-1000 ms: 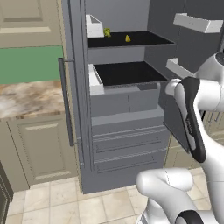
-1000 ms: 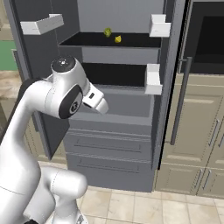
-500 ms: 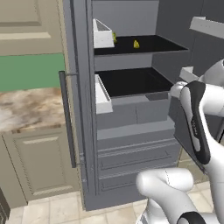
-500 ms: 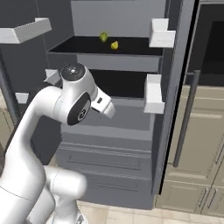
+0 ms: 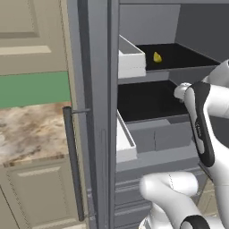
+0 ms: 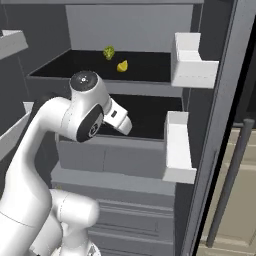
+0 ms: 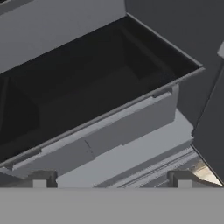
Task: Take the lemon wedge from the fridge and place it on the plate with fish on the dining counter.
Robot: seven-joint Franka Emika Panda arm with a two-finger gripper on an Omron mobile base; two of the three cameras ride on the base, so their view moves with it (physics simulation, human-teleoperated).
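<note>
Beige cabinets flank the fridge (image 6: 150,165), whose doors stand wide open on a dark interior. Inside the fridge, on its upper black shelf, the lemon wedge (image 6: 122,65) lies just beside a small green item (image 6: 108,51), towards the back. Below that shelf, facing the fridge's lower compartment, the gripper (image 7: 111,178) has its fingers spread wide, with nothing between them.

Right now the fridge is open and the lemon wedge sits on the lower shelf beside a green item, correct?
Not quite. The fridge is open, but the lemon wedge sits on the upper shelf, beside the green item, as the right base view shows.
</note>
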